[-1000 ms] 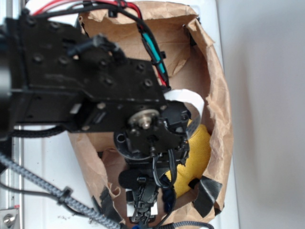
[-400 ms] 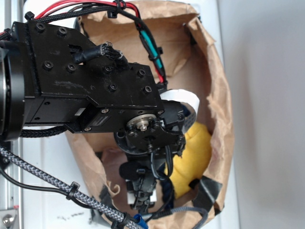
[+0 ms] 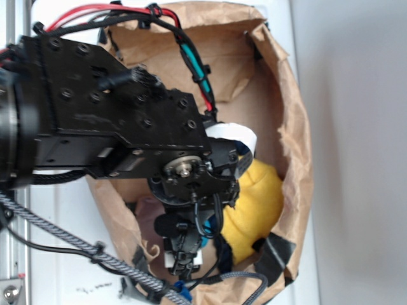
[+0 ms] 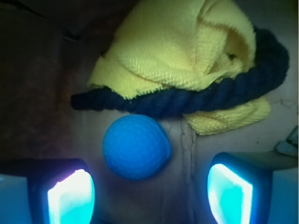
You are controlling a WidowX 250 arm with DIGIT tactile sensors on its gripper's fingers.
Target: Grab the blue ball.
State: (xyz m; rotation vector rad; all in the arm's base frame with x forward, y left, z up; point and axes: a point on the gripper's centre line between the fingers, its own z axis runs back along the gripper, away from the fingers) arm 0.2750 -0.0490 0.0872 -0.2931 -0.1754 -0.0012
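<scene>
End effector (image 4: 149,191) spread wide, empty. Blue ball (image 4: 136,147) sits just ahead between its fingers, ungrasped; advance and closure remain.

The blue ball (image 4: 136,147) is a bright blue with a fine pattern of dimples, and the rope (image 4: 187,99) is dark navy. The cloth (image 4: 177,46) is yellow with a woven texture. The paper bag (image 3: 294,127) is brown, the arm (image 3: 108,121) is black, and the fingers (image 4: 70,198) glow cyan.
</scene>
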